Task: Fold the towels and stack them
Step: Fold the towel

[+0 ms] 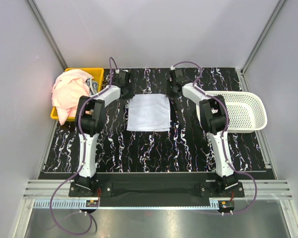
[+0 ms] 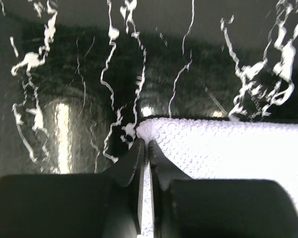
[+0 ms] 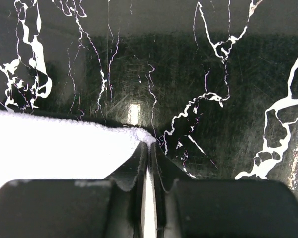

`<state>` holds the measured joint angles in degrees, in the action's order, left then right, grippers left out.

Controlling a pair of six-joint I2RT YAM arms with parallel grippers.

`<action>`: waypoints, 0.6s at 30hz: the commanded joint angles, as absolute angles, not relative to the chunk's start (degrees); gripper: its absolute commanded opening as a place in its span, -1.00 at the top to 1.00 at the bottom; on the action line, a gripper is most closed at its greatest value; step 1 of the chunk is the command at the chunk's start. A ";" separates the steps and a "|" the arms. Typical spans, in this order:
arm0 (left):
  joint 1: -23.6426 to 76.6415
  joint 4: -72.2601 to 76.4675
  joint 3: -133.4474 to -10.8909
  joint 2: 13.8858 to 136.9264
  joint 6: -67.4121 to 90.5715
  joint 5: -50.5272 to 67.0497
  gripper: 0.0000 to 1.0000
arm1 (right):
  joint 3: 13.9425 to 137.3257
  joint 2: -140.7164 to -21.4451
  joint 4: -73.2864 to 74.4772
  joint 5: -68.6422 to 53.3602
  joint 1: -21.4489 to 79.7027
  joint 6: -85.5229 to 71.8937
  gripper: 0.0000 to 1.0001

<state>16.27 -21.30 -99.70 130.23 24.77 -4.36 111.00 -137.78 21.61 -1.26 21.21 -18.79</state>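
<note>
A pale blue-white towel [image 1: 149, 113] lies flat in the middle of the black marbled table. My left gripper [image 1: 129, 96] is at its far left corner. In the left wrist view the left gripper [image 2: 147, 144] is shut on that corner of the towel [image 2: 228, 148]. My right gripper [image 1: 168, 95] is at the far right corner. In the right wrist view the right gripper [image 3: 149, 145] is pinched shut on that corner of the towel [image 3: 54, 146]. Pink towels [image 1: 69, 91] are heaped in the bin at the far left.
A yellow bin [image 1: 87, 71] stands at the table's far left edge and holds the pink heap. At the right stands a white mesh basket [image 1: 241, 111]. Grey walls close in the table on three sides.
</note>
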 commanded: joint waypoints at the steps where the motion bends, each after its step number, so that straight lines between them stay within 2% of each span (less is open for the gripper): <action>1: 14.59 -15.48 -96.69 128.59 26.28 -0.63 0.89 | 112.59 -137.29 18.73 -2.72 21.80 -16.88 0.80; 4: 13.80 -11.26 -94.05 127.01 26.98 2.09 1.00 | 112.06 -135.97 17.41 -2.72 21.80 -16.26 0.81; 11: 13.18 -4.49 -89.04 120.34 26.98 2.99 1.00 | 109.96 -131.32 14.33 -3.08 21.80 -15.29 0.85; 18: 13.10 -1.77 -84.73 115.85 27.95 3.07 1.00 | 102.23 -123.93 10.29 -3.78 21.71 -15.73 0.85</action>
